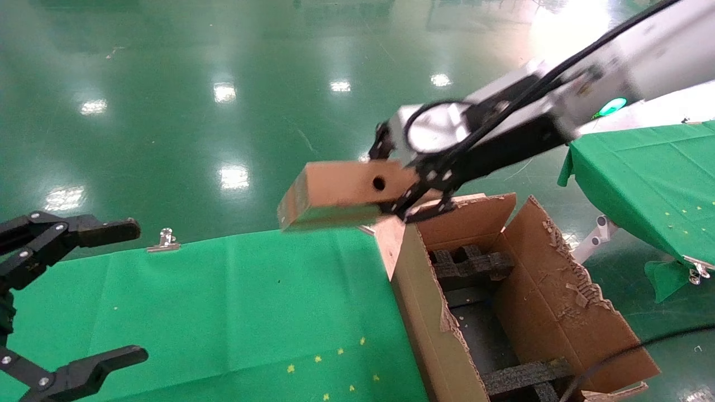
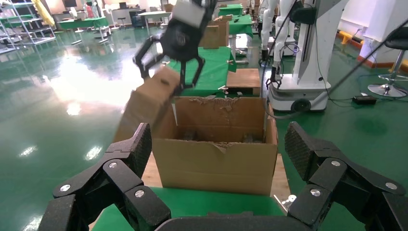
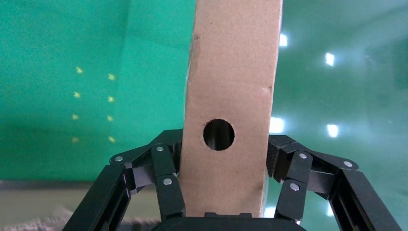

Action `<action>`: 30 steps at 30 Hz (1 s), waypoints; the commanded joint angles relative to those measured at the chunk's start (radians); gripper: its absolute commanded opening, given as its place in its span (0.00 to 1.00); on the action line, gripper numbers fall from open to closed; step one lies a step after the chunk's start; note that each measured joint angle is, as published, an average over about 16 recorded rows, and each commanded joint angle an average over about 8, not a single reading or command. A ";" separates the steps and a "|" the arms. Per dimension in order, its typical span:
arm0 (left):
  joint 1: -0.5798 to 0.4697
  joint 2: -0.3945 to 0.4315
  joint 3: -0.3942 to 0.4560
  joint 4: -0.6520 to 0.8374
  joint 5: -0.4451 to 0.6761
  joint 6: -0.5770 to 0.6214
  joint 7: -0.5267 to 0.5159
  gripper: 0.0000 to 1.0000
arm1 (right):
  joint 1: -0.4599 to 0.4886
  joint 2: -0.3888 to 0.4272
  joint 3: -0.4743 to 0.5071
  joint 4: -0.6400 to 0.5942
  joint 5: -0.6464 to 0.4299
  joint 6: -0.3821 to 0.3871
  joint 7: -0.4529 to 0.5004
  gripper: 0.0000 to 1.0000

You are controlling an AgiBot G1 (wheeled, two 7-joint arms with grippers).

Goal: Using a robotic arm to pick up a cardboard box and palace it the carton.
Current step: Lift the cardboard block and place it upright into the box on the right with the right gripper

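Note:
The white robotic arm (image 1: 642, 50) reaches in from the upper right. Its right gripper (image 1: 410, 192) is shut on one end of the cardboard box (image 1: 341, 192), a small brown box with a round hole in its side. The box hangs in the air, tilted, over the table's far edge, left of the carton (image 1: 558, 301), whose flaps are torn and which has black foam inside. In the right wrist view the fingers (image 3: 166, 178) press both sides of the box (image 3: 231, 86). My left gripper (image 1: 134, 290) stays open at the near left, facing the carton (image 2: 216, 163).
A green-clothed table (image 1: 223, 307) lies left of the carton, with a metal clip (image 1: 165, 240) on its far edge. A second green table (image 1: 648, 173) stands at the right. A black cable (image 1: 631, 352) crosses the carton's near right corner. A glossy green floor lies beyond.

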 commanded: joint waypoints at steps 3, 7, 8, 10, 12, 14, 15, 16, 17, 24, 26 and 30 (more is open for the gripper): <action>0.000 0.000 0.000 0.000 0.000 0.000 0.000 1.00 | 0.087 0.029 -0.074 -0.042 0.055 0.000 -0.022 0.00; 0.000 0.000 0.001 0.000 0.000 0.000 0.000 1.00 | 0.130 0.051 -0.142 -0.072 0.098 0.003 -0.037 0.00; 0.000 0.000 0.001 0.000 0.000 0.000 0.000 1.00 | 0.139 0.059 -0.158 -0.079 0.106 0.003 -0.041 0.00; 0.000 0.000 0.001 0.000 -0.001 0.000 0.000 1.00 | 0.154 0.076 -0.188 -0.092 0.118 0.004 -0.046 0.00; 0.000 0.000 0.001 0.000 -0.001 0.000 0.000 1.00 | 0.169 0.102 -0.218 -0.105 0.125 0.005 -0.049 0.00; 0.000 0.000 0.001 0.000 -0.001 0.000 0.001 1.00 | 0.182 0.132 -0.246 -0.117 0.128 0.006 -0.049 0.00; 0.000 0.000 0.001 0.000 -0.001 0.000 0.001 1.00 | 0.188 0.151 -0.259 -0.124 0.129 0.007 -0.047 0.00; 0.000 0.000 0.001 0.000 -0.001 0.000 0.001 1.00 | 0.194 0.170 -0.272 -0.129 0.130 0.007 -0.045 0.00; 0.000 -0.001 0.001 0.000 -0.001 -0.001 0.001 1.00 | 0.200 0.190 -0.284 -0.134 0.129 0.008 -0.042 0.00; 0.000 -0.001 0.002 0.000 -0.001 -0.001 0.001 1.00 | 0.236 0.336 -0.361 -0.141 0.095 0.013 -0.022 0.00; 0.000 -0.001 0.002 0.000 -0.001 -0.001 0.001 1.00 | 0.243 0.373 -0.380 -0.139 0.082 0.014 -0.016 0.00; 0.000 -0.001 0.002 0.000 -0.001 -0.001 0.001 1.00 | 0.248 0.439 -0.409 -0.143 0.076 0.019 0.008 0.00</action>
